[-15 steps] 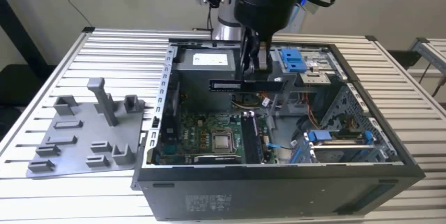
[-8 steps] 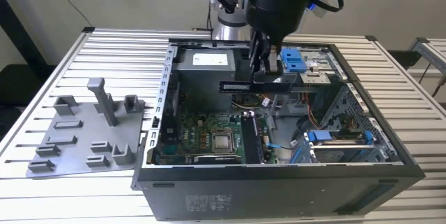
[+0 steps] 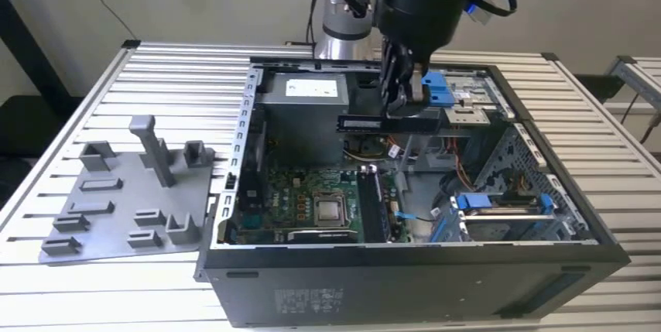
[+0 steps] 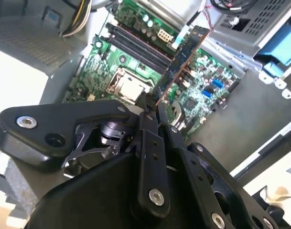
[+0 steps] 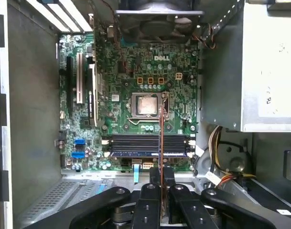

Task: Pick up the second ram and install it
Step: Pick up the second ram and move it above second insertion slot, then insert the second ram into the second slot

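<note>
My gripper [image 3: 406, 111] hangs above the open computer case [image 3: 413, 258], shut on the second ram [image 3: 385, 123], a long dark stick held level over the case's back half. In the second wrist view the ram [image 4: 182, 57] slants away from the gripper [image 4: 149, 102] over the green motherboard [image 4: 202, 95]. In the first wrist view the ram [image 5: 160, 136] shows edge-on as a thin line rising from the gripper [image 5: 160, 174], crossing the long black memory slots [image 5: 135, 140]. The stick is well above the slots and touches nothing.
A grey holder tray [image 3: 124, 200] lies on the slatted table at the exterior view's left. Inside the case are the power supply [image 3: 305, 107], the processor socket [image 3: 330, 210], loose cables [image 3: 470, 169] and blue drive brackets [image 3: 496, 202]. The case walls close in the board.
</note>
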You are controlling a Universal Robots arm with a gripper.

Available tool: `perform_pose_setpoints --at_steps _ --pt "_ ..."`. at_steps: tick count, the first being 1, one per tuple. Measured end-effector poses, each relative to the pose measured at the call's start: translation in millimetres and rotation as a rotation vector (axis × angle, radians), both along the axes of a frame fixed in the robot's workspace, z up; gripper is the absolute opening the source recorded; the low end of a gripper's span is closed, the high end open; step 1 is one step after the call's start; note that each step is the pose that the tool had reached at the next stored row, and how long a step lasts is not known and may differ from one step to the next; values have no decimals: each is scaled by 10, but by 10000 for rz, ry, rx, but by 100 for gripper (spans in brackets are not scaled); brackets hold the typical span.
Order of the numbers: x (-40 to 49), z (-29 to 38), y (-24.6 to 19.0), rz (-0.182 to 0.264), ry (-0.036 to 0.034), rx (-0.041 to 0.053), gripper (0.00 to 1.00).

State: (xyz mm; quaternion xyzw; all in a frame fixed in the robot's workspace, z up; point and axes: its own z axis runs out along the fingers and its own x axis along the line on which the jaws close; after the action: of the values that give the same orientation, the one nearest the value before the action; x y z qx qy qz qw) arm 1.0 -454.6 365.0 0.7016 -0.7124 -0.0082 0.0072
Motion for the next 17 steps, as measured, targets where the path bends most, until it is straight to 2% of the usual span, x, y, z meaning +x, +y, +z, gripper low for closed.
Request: perform_pose_setpoints --at_steps 4,17 --pt "77 -3 57 -3 0 1 14" --pt "85 -3 62 -27 0 -1 14"
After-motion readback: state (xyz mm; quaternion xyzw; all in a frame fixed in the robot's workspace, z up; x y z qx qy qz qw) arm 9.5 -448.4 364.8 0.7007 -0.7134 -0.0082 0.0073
